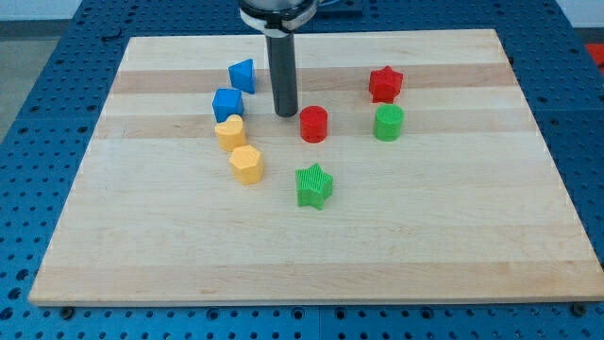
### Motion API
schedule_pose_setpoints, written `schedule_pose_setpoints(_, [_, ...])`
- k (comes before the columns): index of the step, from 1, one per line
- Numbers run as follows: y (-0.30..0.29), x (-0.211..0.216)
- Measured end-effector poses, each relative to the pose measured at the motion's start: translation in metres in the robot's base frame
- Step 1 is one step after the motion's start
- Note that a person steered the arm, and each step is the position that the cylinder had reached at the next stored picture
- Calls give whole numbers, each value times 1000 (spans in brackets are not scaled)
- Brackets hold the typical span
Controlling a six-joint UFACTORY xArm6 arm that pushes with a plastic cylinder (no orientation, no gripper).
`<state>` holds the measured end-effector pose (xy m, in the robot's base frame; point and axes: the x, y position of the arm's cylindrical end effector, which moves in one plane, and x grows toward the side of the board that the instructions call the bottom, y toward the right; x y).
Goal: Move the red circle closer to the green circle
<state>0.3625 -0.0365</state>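
The red circle [313, 124] stands near the board's middle. The green circle [388, 123] stands to its right, a block's width or so away. My tip [286, 113] is on the board just left of the red circle and slightly above it, with a small gap between them. The dark rod rises from the tip to the view's top.
A red star [385, 84] lies above the green circle. A green star [314, 185] lies below the red circle. At the left are a blue triangle-like block [242, 75], a blue cube [227, 104], a yellow heart [229, 132] and a yellow hexagon [247, 163]. All rest on the wooden board [472, 246].
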Motion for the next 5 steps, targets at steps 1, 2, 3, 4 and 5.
schedule_pose_setpoints(1, [-8,20])
schedule_pose_setpoints(2, [4,23])
schedule_pose_setpoints(3, [20,16])
schedule_pose_setpoints(4, [20,27])
schedule_pose_setpoints(5, [22,45])
